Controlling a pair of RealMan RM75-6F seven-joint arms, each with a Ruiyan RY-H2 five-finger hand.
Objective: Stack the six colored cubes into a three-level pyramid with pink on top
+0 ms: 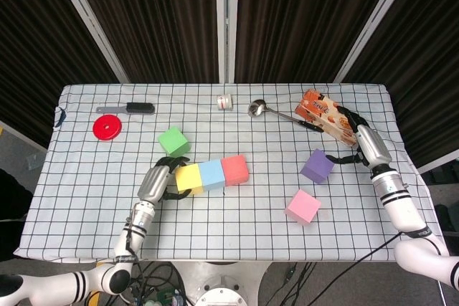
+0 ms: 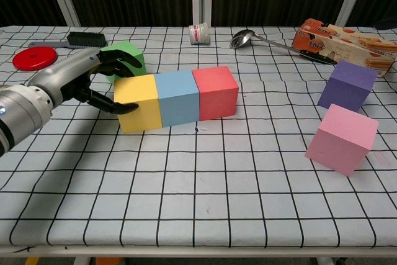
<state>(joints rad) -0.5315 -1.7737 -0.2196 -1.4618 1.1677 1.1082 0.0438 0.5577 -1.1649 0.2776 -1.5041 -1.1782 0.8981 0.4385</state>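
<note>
My base row, yellow cube [image 2: 138, 102], blue cube [image 2: 178, 97] and red cube [image 2: 215, 92], sits flush mid-table. My left hand [image 2: 77, 79] cups the yellow end, fingers spread, gripping nothing. A hard nudge could skew the row. My right hand [image 1: 364, 145] rests half-open beside the purple cube [image 1: 316, 165]. No containers hold anything.
</note>
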